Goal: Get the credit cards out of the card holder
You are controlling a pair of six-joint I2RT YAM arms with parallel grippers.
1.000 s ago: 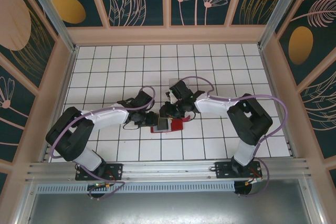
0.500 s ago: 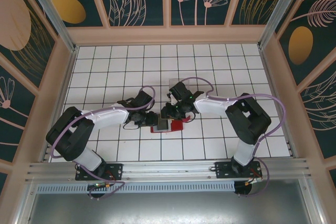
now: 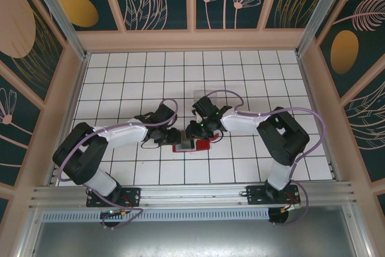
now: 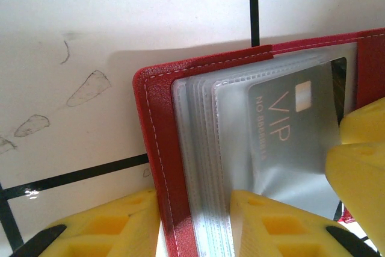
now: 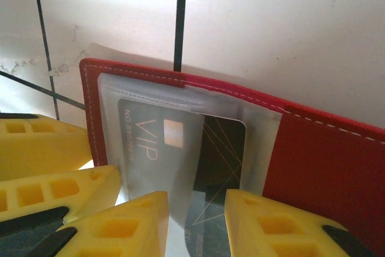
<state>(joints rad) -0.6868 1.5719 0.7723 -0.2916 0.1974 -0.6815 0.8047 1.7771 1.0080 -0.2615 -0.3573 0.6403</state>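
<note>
Extraction step, no card out yet. Left gripper [image 4: 195,212] at bottom of frame pinches holder [image 4: 157,148] by cover and sleeves. Right gripper [image 5: 195,209], part spread, straddles VIP card [image 5: 150,148] in its sleeve. Next move likely needs a firm pinch, then a straight draw. Beyond the red edge, bare table [image 5: 271,16] leaves room.

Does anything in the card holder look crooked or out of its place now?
Yes. The grey VIP card sits tilted in the clear sleeve, not parallel to the edges of the red card holder, and its dark end sticks out. The right tool stands open over its lower part.
</note>
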